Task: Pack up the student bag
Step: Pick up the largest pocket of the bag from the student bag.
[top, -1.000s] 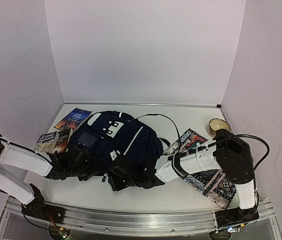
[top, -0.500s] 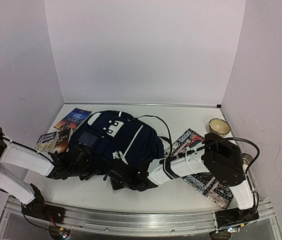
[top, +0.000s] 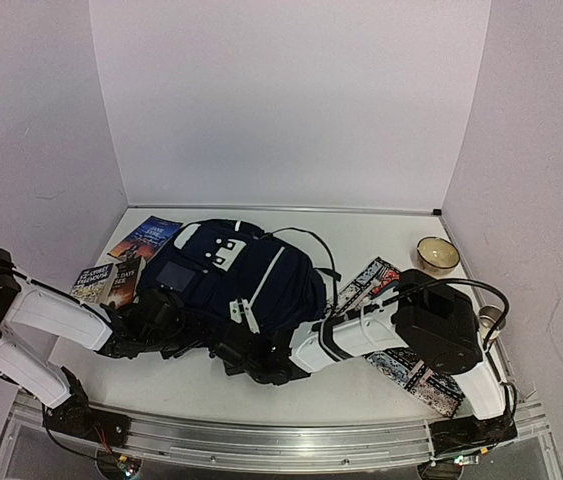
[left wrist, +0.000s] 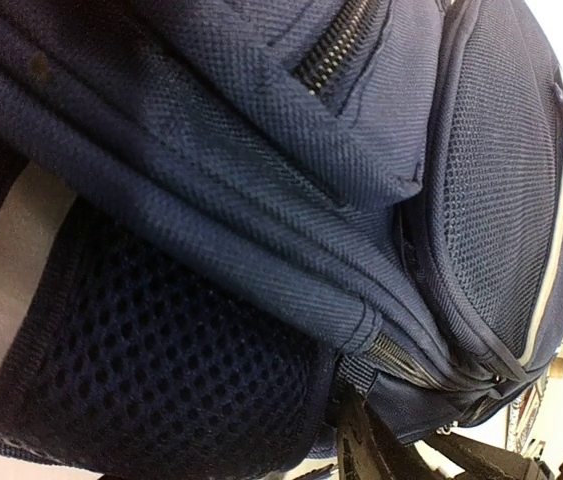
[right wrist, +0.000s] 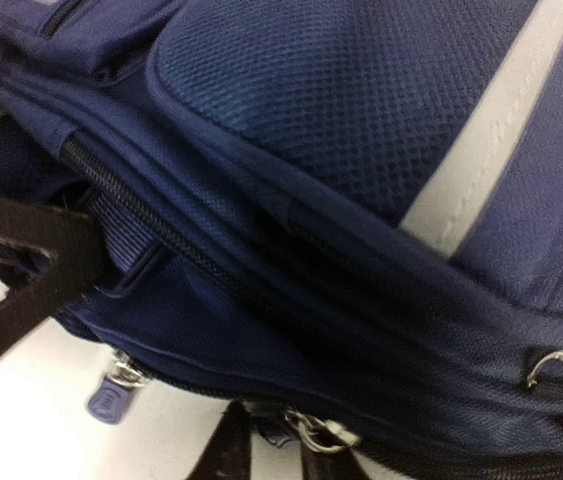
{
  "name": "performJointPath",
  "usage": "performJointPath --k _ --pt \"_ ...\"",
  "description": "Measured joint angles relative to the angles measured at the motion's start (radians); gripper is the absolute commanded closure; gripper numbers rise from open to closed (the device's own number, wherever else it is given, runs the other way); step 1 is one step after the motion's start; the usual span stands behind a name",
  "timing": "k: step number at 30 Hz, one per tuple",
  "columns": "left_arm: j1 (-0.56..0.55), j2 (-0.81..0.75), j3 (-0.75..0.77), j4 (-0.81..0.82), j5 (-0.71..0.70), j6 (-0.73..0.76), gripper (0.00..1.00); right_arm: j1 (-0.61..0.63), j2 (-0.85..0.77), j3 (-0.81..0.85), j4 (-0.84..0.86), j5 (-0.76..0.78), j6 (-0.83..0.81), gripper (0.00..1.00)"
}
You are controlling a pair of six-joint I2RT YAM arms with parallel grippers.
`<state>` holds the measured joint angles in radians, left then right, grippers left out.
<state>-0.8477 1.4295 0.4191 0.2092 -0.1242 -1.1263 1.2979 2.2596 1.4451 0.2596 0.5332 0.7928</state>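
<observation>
The student bag (top: 231,275) lies flat on the white tabletop (top: 381,235), and both arms are stretched low along the surface to meet it at its near edge. The left fingers (top: 189,335) press in against the bag's near left side. The right fingers (top: 253,355) are against the near edge a little way along, so the two sets sit close to each other with a corner of dark fabric between them. From above, both pairs are black against navy cloth, and I cannot tell whether either pair is released or pinched on something. In the left wrist view the fingers are all but out of sight, and the frame is filled with the bag's mesh side pocket (left wrist: 161,370) and a zip line just ahead of them. In the right wrist view a metal zipper pull (right wrist: 306,430) hangs right at the dark tips at the bottom edge, but I cannot make out whether they grip it. A small purple tag (right wrist: 109,395) dangles to one side of them, a dark left finger reaches in beyond that, and a white stripe (right wrist: 491,130) runs over the cloth above. Out past the left fingers, on the far side from the right pair, two books (top: 109,282) lie side by side, with a blue book (top: 146,238) farther off. Behind the right fingers, under that arm, is a patterned mat (top: 416,372), and a bowl (top: 437,252) stands well beyond it.
</observation>
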Motion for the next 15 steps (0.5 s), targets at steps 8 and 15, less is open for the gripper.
performJointPath --k 8,15 --pt "0.026 0.030 0.021 0.003 -0.006 0.024 0.74 -0.005 -0.018 -0.052 0.053 0.019 -0.064 1.00" --pt "0.064 0.069 0.066 0.027 0.048 0.063 0.95 -0.019 -0.141 -0.212 0.093 -0.069 -0.171 1.00"
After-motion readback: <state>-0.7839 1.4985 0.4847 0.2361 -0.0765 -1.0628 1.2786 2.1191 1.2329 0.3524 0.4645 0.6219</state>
